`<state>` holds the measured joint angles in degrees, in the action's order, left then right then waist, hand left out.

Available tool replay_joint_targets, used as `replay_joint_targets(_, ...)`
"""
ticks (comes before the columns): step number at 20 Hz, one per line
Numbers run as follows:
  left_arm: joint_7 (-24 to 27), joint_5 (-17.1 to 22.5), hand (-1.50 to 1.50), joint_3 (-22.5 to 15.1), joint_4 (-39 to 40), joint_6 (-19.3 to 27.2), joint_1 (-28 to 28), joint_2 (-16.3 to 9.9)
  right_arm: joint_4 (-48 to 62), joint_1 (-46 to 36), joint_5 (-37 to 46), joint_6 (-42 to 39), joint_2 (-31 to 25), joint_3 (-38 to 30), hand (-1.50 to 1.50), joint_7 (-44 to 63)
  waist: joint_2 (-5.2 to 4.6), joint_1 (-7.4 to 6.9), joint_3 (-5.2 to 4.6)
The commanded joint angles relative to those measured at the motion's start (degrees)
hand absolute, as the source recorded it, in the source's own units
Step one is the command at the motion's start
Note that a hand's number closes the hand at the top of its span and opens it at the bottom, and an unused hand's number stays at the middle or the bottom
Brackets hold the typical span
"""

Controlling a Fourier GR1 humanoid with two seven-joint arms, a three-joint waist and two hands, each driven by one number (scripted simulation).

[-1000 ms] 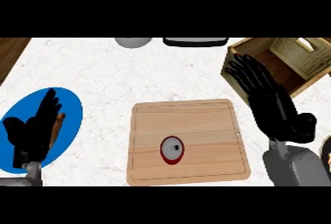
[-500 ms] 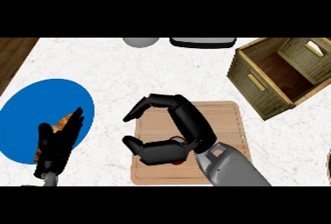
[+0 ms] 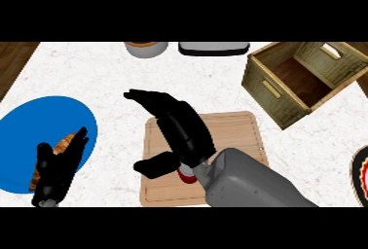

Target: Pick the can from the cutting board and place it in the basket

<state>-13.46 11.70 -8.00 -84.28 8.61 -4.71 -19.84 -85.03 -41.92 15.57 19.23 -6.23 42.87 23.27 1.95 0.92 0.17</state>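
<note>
A wooden cutting board (image 3: 237,133) lies at the middle of the white counter. On it a red and silver can (image 3: 188,176) shows only as a small patch under my right hand (image 3: 179,130). That hand lies over the board's left half with its fingers stretched up and left and its thumb out to the left beside the can, open but not around it. The wooden basket (image 3: 286,85) stands at the upper right, its inside bare. My left hand (image 3: 59,168) rests open at the lower left over a blue plate.
The blue plate (image 3: 43,121) at the left carries a brown pastry (image 3: 66,145) partly hidden by my left hand. A grey bowl (image 3: 146,48) and a dark tray (image 3: 214,47) sit at the far edge. A red-rimmed plate (image 3: 359,170) peeks in at the right edge.
My right hand swung from beside the basket down over the board and now lies lower over the can, hiding most of it. The view has shifted, so the basket shows more fully.
</note>
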Motion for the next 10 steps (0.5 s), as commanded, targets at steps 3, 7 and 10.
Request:
replay_joint_targets(3,-2.05,0.46,0.00,0.25,2.68,-0.32,-3.83,-0.52,-4.01,-13.28,7.49,-12.65,-7.25,0.59,-1.50,21.23,0.23,1.62,-0.57)
replay_joint_targets(7,-1.41,1.20,0.00,0.26,2.49,-0.88,-5.37,0.15,-10.08,-20.95,0.68,-26.23,-11.13,-3.99,-1.50,31.33,-0.14,1.46,-0.44)
replay_joint_targets(10,0.00,1.04,0.00,0.14,2.76,-0.82,-5.84,0.90,-12.82,-24.25,-8.12,-36.20,-12.13,-6.19,-1.50,37.70,-0.27,1.50,-0.46)
